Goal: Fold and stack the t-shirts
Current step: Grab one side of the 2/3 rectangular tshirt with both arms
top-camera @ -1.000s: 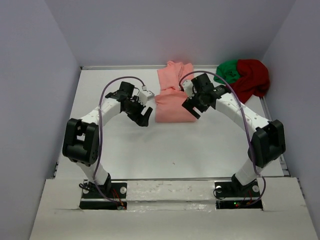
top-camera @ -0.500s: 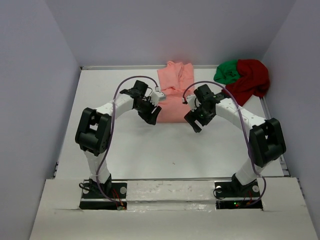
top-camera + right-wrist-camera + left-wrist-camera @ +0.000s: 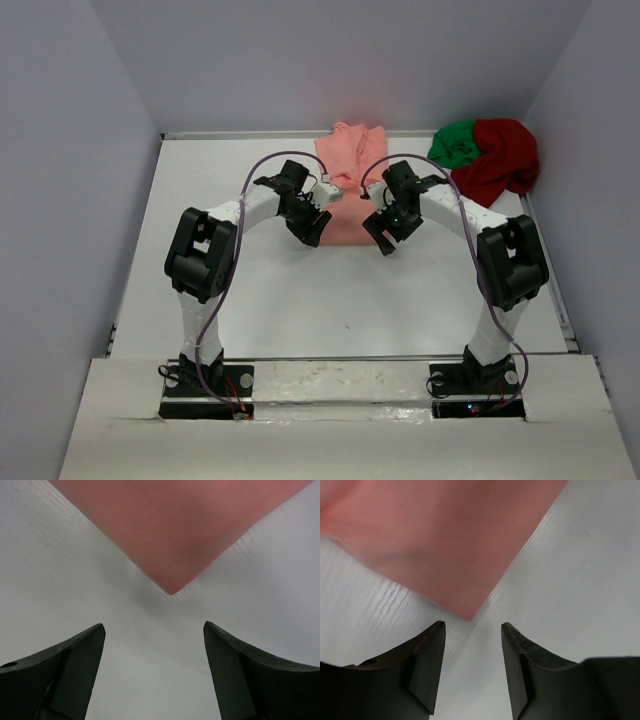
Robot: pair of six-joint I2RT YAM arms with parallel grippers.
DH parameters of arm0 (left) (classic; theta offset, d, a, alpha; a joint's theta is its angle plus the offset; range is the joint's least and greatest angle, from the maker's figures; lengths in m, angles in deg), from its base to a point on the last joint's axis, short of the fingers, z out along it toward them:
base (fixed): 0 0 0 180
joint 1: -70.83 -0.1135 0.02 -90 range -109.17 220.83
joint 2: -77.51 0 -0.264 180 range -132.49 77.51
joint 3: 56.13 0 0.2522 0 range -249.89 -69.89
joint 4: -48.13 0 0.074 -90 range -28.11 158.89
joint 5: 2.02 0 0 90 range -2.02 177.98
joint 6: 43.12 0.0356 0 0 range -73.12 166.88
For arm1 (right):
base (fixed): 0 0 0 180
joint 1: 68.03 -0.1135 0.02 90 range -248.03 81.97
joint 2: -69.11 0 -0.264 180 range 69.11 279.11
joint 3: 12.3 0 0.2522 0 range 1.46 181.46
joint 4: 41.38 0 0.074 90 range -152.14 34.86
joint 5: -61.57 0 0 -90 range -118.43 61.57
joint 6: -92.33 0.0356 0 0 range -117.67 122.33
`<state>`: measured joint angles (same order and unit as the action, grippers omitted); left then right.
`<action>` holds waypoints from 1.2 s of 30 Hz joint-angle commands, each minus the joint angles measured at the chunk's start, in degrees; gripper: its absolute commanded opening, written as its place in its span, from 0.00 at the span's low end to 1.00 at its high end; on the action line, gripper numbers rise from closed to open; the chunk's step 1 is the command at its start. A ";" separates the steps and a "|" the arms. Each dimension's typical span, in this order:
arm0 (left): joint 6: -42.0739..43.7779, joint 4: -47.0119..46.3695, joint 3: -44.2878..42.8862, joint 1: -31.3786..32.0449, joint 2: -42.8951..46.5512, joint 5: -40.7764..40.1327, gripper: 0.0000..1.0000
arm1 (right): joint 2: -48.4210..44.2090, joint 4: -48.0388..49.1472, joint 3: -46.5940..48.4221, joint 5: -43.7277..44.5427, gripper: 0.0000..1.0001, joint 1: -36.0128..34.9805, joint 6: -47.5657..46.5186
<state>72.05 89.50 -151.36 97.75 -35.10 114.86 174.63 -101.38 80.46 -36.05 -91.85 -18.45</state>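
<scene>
The salmon-pink t-shirt (image 3: 346, 190) lies partly folded at the back middle of the table, its near edge facing the arms. My left gripper (image 3: 312, 233) hovers at its near left corner. In the left wrist view that corner (image 3: 440, 545) ends just ahead of the open, empty left gripper (image 3: 472, 625). My right gripper (image 3: 383, 240) is at the near right corner. The right wrist view shows that corner (image 3: 175, 530) pointing down toward the wide-open right gripper (image 3: 154, 625), which touches nothing. The green t-shirt (image 3: 455, 143) and the dark red t-shirt (image 3: 505, 155) lie crumpled together at the back right.
The white table (image 3: 300, 300) is walled in by grey panels on the left, back and right. The two crumpled shirts sit against the back right corner. Both arms arch inward over the middle of the table.
The left gripper has moved inward and the right one down to the pink shirt's near corners. The left jaws have narrowed noticeably and the right ones only slightly. The shirts have not moved.
</scene>
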 commanded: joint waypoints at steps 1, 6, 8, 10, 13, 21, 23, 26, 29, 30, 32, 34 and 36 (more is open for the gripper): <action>-0.30 -0.28 -2.20 0.85 0.21 -0.50 0.56 | 0.39 1.85 3.17 -1.35 0.84 1.04 -0.32; 0.41 -0.19 -2.29 2.17 -0.85 -2.35 0.48 | 1.27 2.29 4.58 -1.17 0.84 2.28 -0.49; 0.41 -0.02 -2.73 2.70 -1.29 -2.26 0.46 | 1.97 2.38 5.46 -1.43 0.83 2.89 -0.32; 0.58 -0.02 -3.08 3.23 -1.81 -2.70 0.46 | 2.41 2.29 6.33 -1.61 0.83 3.42 -0.06; 0.67 -0.02 -3.52 3.58 -2.43 -3.40 0.43 | 3.11 2.29 7.04 -1.88 0.82 3.95 0.03; 0.41 -2.04 -2.82 4.20 -1.55 -6.57 0.41 | 3.82 1.94 7.83 -2.58 0.82 4.48 -0.32; 0.06 -2.65 -2.64 4.11 -0.50 -7.27 0.41 | 4.35 1.68 8.27 -2.84 0.82 5.00 -0.32; -0.21 -3.36 -2.20 4.28 0.55 -8.50 0.41 | 4.79 1.50 8.71 -3.89 0.82 5.00 0.03; -0.21 -3.53 -1.85 4.37 0.47 -9.21 0.41 | 5.49 1.41 9.24 -5.04 0.81 5.00 0.38; -0.29 -3.80 -1.67 4.55 0.38 -9.38 0.41 | 5.84 1.24 9.41 -5.21 0.80 5.00 0.47; -0.21 -3.88 -1.50 4.72 0.03 -9.65 0.41 | 6.02 1.06 9.77 -5.83 0.79 5.00 0.47; -0.38 -3.97 -1.58 5.25 -0.41 -9.82 0.39 | 6.19 0.80 10.29 -6.53 0.79 5.00 0.56; -0.30 -3.62 -1.85 5.86 -1.11 -9.82 0.38 | 6.37 0.19 10.91 -7.32 0.79 5.00 0.65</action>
<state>72.01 86.07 -152.52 102.32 -38.43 105.52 180.37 -100.99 88.07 -40.70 -87.17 -18.40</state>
